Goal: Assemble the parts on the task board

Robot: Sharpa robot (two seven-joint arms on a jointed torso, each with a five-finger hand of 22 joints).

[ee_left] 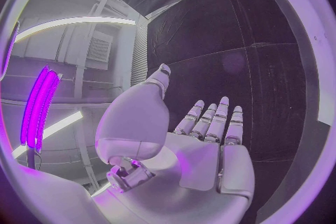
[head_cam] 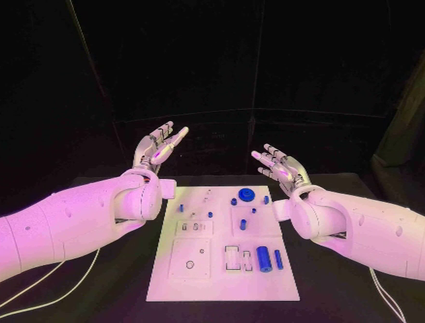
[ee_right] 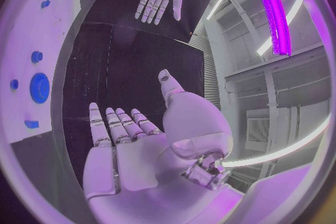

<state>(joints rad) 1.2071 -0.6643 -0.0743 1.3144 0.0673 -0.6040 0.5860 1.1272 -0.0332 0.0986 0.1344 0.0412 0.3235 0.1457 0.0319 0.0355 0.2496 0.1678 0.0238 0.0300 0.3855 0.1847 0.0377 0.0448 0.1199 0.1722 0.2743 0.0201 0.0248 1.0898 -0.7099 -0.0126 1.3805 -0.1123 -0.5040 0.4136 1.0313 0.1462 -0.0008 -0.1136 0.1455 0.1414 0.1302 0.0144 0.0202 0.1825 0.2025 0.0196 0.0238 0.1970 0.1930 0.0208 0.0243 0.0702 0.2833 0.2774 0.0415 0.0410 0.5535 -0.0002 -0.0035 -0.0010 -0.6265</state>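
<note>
The white task board [head_cam: 222, 282] lies in the middle of the black table. Small blue parts rest on it: a round disc [head_cam: 245, 194] near the far edge, a thick cylinder [head_cam: 263, 258] and a thin rod [head_cam: 278, 260] near the front right. My left hand [head_cam: 158, 147] is raised above the board's far left corner, fingers spread, holding nothing. My right hand [head_cam: 280, 168] is raised beyond the far right corner, also spread and empty. The left hand [ee_left: 210, 134] and right hand [ee_right: 133, 134] both show flat open palms. The blue disc [ee_right: 39, 87] sits on the board [ee_right: 42, 22].
Black table surface [head_cam: 125, 282] surrounds the board on both sides. A dark curtain [head_cam: 212, 67] stands behind the table. White cables [head_cam: 38, 296] run along the table at the front left.
</note>
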